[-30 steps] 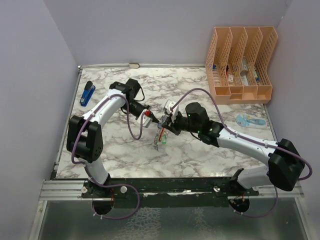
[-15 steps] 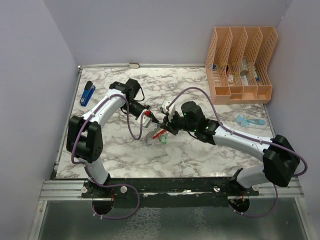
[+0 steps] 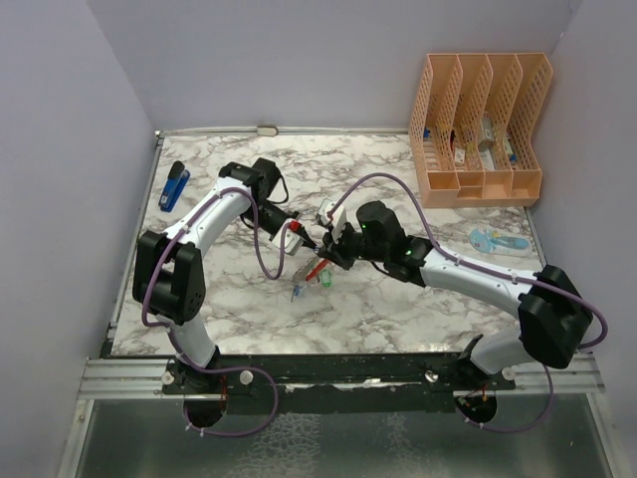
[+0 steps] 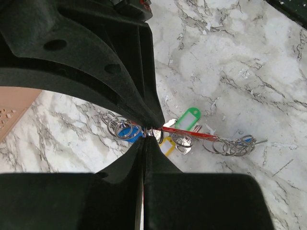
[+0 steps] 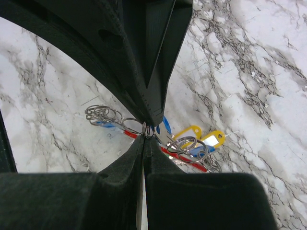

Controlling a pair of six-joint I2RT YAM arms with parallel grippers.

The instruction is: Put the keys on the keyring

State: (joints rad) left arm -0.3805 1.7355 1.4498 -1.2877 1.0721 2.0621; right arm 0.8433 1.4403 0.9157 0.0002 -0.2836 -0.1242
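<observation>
The keyring (image 3: 317, 269) hangs just over the marble table (image 3: 418, 299) between both grippers, its red side (image 4: 187, 133) running right from the left jaws. My left gripper (image 4: 148, 132) is shut on the keyring's end. My right gripper (image 5: 147, 129) is shut on a small split ring of the keys. Keys with coloured tags dangle beneath: green (image 4: 187, 117), yellow (image 5: 189, 132) and blue (image 4: 125, 133). A cluster of loose steel rings (image 5: 100, 114) lies at the far end. In the top view the left gripper (image 3: 311, 244) and right gripper (image 3: 333, 257) nearly touch.
A blue stapler (image 3: 175, 185) lies at the table's far left. An orange file organiser (image 3: 478, 129) stands at the back right, with a light blue packet (image 3: 496, 240) on the table in front of it. Grey walls close in on both sides.
The right gripper has shifted slightly left toward the left gripper. The bunch has swung from hanging straight down to slanting, its lower end now out to the lower left.
</observation>
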